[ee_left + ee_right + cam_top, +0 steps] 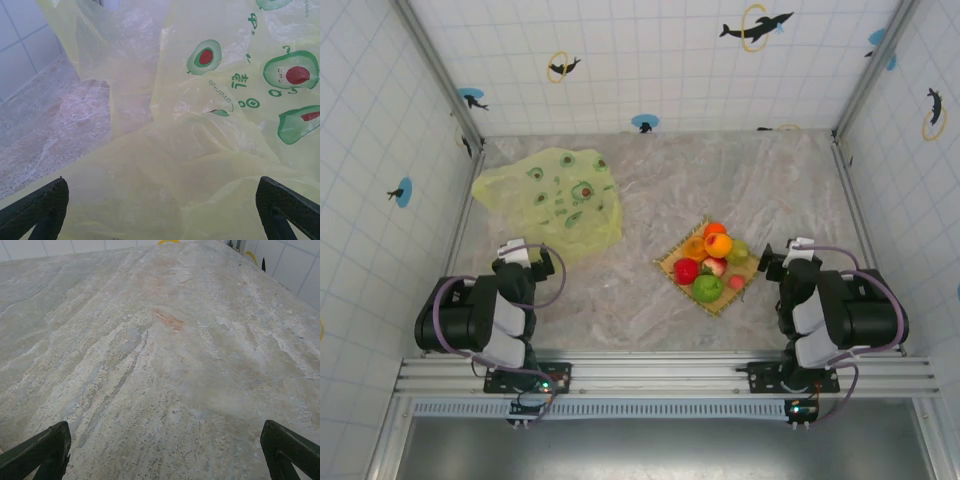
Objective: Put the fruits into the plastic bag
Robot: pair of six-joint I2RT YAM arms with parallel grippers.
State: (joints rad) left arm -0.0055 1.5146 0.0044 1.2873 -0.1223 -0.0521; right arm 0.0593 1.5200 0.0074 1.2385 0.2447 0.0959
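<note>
Left tool [161, 182] and right tool [163, 425] both hang released, empty. The flimsy, slippery plastic bag [552, 195] likely needs pinching at its rim; fruits [712, 262] look light.

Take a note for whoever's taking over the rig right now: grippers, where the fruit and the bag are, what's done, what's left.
Left gripper: open, empty, pointed at the plastic bag just in front of it.
Right gripper: open, empty, over bare table.
Fruits: piled on the woven mat, mid-table, to the right of the bag.
Bag: crumpled at the far left of the table; no fruit visible inside.
Done: nothing yet.
Left: every fruit has to go into the bag.
</note>
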